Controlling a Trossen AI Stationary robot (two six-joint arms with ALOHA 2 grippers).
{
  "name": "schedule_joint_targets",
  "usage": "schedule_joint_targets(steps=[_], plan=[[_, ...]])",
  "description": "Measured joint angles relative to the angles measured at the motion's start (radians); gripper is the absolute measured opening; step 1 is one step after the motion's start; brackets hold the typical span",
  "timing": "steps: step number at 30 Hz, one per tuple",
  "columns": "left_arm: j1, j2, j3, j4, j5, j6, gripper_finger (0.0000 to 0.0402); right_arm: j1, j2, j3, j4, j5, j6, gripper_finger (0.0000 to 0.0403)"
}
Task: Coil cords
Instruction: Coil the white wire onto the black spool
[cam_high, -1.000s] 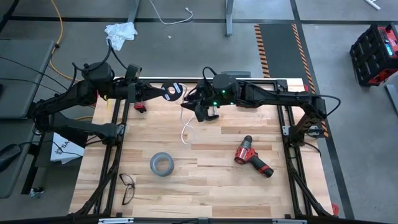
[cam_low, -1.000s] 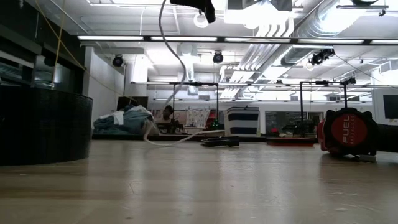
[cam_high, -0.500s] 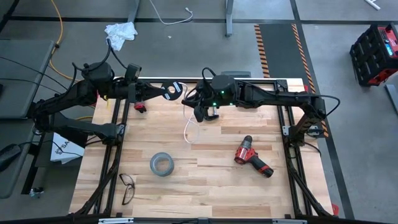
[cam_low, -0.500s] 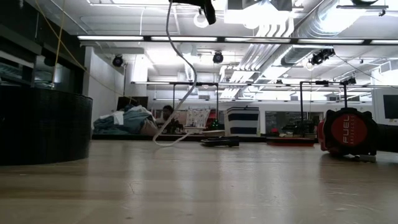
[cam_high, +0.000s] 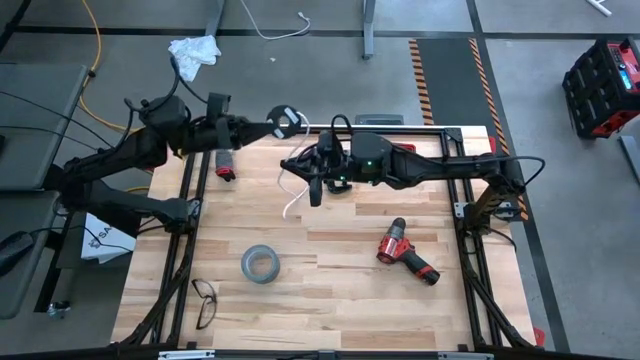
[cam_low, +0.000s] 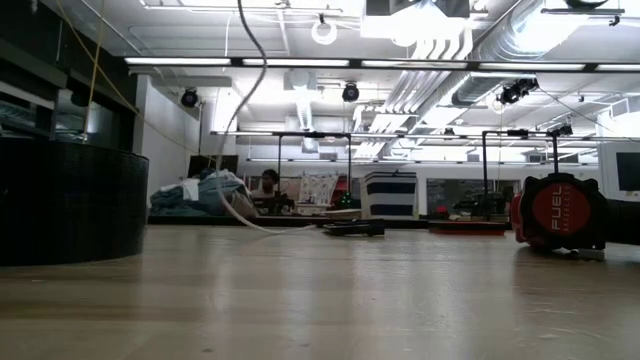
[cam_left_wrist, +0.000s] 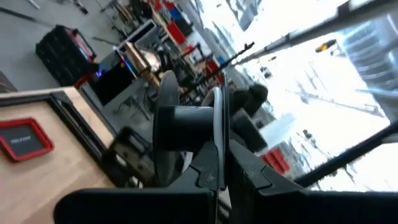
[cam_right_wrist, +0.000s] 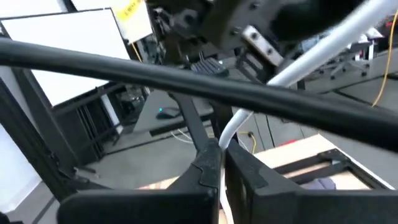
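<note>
Two dark robot arms work over a pale, plank-grained wooden table (cam_high: 330, 290) w/ a black metal frame. The left gripper (cam_high: 272, 126), raised near the far edge of the table, is clamped tight on a small black round disc (cam_high: 284, 121); in the left wrist view the disc (cam_left_wrist: 186, 127) shows as a spool shape, its thin rim pinched between the closed fingers (cam_left_wrist: 208, 171). A thin, smooth white cable (cam_high: 292, 165) runs from the disc across to the right gripper (cam_high: 313, 183), just beside it toward the table's centre. The right wrist view shows that gripper's fingers (cam_right_wrist: 208, 162) closed on the cable (cam_right_wrist: 231, 129), which rises from the tips as a glossy round-section cord. Below the grip the loose end (cam_high: 291, 205) hangs in a slack curve to the wood; from the low view the cable (cam_low: 250, 90) drops as a long arc from above. Elsewhere on the table, well apart from the arms: a grey tape roll (cam_high: 259, 264), ring-shaped, a red-and-black cordless drill (cam_high: 405, 252), thin-framed eyeglasses (cam_high: 205, 301) and a small red object (cam_high: 226, 173) near the left arm. On the floor beyond: a crumpled white cloth (cam_high: 194, 50).
</note>
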Motion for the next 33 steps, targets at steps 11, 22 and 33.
schedule_joint_targets(steps=[11, 22, 33], plan=[[0.003, 0.112, 0.000, 0.216, 0.062, -0.211, 0.0007, 0.007, 0.025, 0.000, 0.191, 0.030, -0.058, 0.0001], [0.002, 0.105, 0.000, 0.204, 0.054, -0.212, 0.0007, 0.023, 0.025, 0.000, 0.294, -0.005, -0.101, 0.0000], [-0.054, 0.121, 0.000, 0.280, 0.053, -0.370, 0.0007, 0.017, 0.040, 0.000, 0.288, 0.023, -0.150, 0.0000]])
